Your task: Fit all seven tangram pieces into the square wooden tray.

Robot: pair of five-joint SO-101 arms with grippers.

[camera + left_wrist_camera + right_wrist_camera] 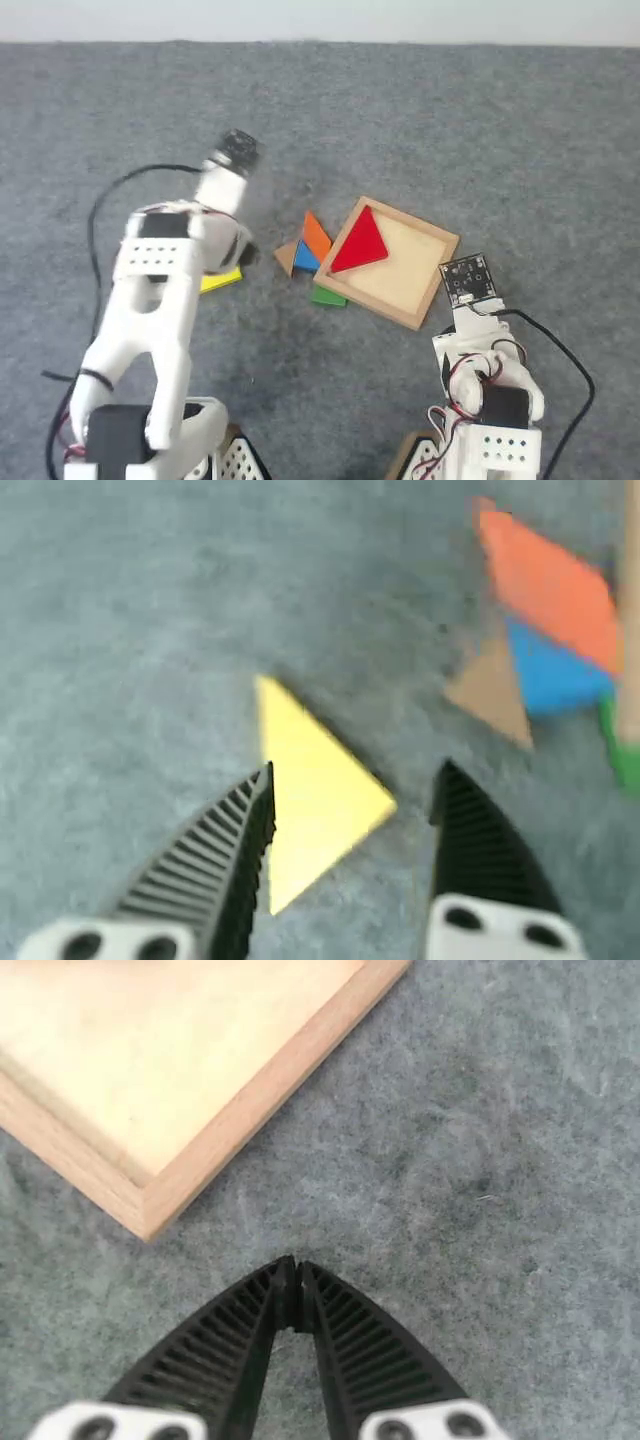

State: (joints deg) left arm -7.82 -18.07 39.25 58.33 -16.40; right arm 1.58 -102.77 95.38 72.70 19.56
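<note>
The square wooden tray (pixel 425 302) lies right of centre, holding a red triangle (pixel 360 243). Against its left edge sit an orange piece (pixel 316 236), a blue piece (pixel 304 258), a brown triangle (pixel 285 257) and a green piece (pixel 328 296). A yellow triangle (pixel 222 281) lies partly under the left arm. My left gripper (pixel 355 780) is open just above the yellow triangle (pixel 315 795), one finger over its edge. The orange piece (pixel 555 585), blue piece (pixel 555 675) and brown triangle (pixel 490 692) lie beyond. My right gripper (pixel 297 1270) is shut on nothing, over carpet near a corner of the tray (pixel 240 1125).
Grey carpet covers the whole table, with open room at the back and far left. A black cable (pixel 110 200) loops from the left arm, and another cable (pixel 570 360) runs from the right arm. Both arm bases stand at the front edge.
</note>
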